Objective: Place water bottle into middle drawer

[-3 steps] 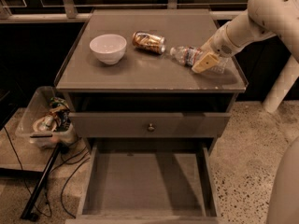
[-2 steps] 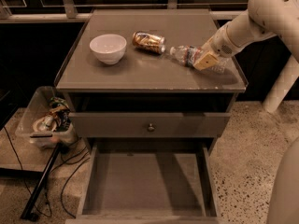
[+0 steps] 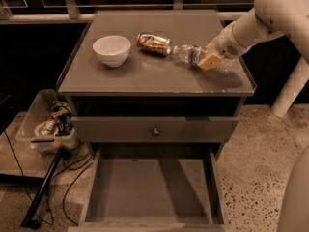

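The water bottle (image 3: 187, 54) lies on its side on the cabinet top, right of centre, with its cap pointing left toward the gold-brown can. My gripper (image 3: 209, 61) reaches in from the right on the white arm and sits around the bottle's middle, low on the top, with the right end sticking out past it. The middle drawer (image 3: 145, 190) stands pulled out at the bottom of the view, with a bare flat floor and nothing in it.
A white bowl (image 3: 111, 50) and a gold-brown can (image 3: 153, 43) lie on the cabinet top (image 3: 145, 76) left of the bottle. A closed drawer front with a round knob (image 3: 155, 131) sits above the open drawer. A plastic bin of clutter (image 3: 48, 124) and cables lie on the floor at left.
The gripper has shifted very slightly at the bottle's middle. The bottle has shifted slightly left with it; the can and bowl lie where they were.
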`<move>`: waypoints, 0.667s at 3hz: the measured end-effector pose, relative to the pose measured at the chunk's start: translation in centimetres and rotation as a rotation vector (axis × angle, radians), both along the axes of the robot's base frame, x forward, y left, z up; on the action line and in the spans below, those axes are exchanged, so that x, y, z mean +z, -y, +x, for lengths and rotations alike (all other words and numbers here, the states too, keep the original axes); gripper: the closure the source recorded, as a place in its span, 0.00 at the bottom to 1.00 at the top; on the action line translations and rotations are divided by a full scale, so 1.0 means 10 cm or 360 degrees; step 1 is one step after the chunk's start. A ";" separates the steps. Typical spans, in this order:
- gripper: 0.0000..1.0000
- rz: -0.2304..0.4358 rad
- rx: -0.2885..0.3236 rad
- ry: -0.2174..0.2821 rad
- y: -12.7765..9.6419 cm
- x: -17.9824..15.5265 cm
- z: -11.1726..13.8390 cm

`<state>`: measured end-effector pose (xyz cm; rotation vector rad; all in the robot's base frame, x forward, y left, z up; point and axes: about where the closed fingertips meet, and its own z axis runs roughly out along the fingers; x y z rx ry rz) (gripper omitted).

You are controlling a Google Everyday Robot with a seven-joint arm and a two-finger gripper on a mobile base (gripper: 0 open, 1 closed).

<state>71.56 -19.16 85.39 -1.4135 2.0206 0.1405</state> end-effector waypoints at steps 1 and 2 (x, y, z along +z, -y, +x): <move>1.00 0.0042 0.0059 0.0001 -0.09 0.16 -0.11; 1.00 0.0092 0.0133 0.0006 -0.18 0.38 -0.27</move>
